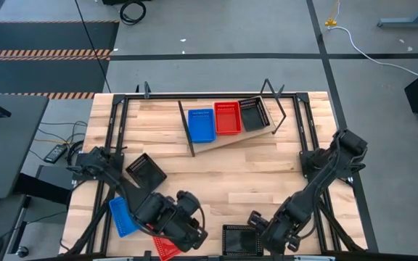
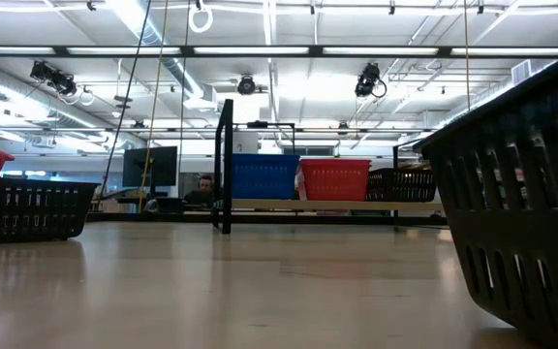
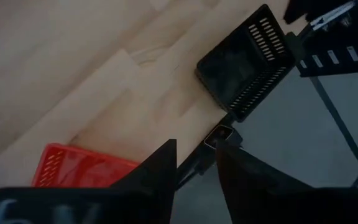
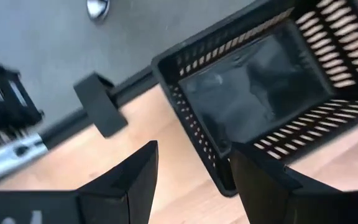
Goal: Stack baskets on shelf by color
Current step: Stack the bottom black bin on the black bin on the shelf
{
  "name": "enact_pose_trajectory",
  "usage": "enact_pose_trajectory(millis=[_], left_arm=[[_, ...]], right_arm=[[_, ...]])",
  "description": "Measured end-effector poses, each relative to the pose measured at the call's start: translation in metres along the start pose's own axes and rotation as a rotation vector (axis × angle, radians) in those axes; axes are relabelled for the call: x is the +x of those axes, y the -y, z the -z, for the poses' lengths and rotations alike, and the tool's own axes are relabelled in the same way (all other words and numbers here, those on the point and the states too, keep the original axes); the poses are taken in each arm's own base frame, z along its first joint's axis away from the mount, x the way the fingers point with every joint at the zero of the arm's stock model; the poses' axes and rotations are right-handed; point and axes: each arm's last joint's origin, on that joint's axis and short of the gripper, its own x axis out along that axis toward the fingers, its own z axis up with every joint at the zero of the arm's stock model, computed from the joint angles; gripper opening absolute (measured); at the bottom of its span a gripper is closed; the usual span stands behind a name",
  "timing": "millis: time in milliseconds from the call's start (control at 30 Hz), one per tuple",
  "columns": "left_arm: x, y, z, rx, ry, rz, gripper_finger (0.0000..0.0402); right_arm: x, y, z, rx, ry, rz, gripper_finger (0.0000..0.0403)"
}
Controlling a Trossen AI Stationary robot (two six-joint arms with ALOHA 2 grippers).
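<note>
Left gripper (image 3: 194, 165) fingers spread, apparently empty; right gripper (image 4: 194, 168) fingers spread beside black basket (image 4: 260, 87).

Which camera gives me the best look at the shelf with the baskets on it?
The high view: it shows the whole slanted shelf from above, with a blue basket, a red basket and a black basket in a row. The low view shows it only far off, edge-on. Neither wrist view shows it.

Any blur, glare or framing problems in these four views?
Low view: ceiling lights glare brightly, and a black basket looms close, cropped at the edge. Right wrist view: the same black basket looks motion-blurred. Left wrist view: soft focus. High view: evenly lit.
</note>
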Motion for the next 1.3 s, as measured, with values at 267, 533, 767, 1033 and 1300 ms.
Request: enact_pose_trajectory(millis=[267,533,767,1033,1300], left_arm=[[-0.003,0.006,0.009,-0.046,0.019,0.051,0.0117],[-0.008,0.017,0.019,-0.077,0.105,0.155,0.0116],[-0.008,0.016,0.02,-0.045,0.107,0.15,0.0116],[-0.007,0.015,0.018,-0.017,0.112,0.14,0.0116],[-0.003,0.013,-0.001,0.032,0.226,0.103,0.0116]], right_arm=[[0.037,0.003,0.001,-0.06,-0.075,0.092,0.0203],[0.076,0.003,0.008,0.048,-0.148,0.034,0.0165],[0.076,0.005,0.008,0.158,-0.156,0.087,0.0063],[0.032,0.024,0.027,0.193,-0.306,0.2,0.0016],[-0.062,0.061,0.058,0.349,-0.305,0.326,0.001]])
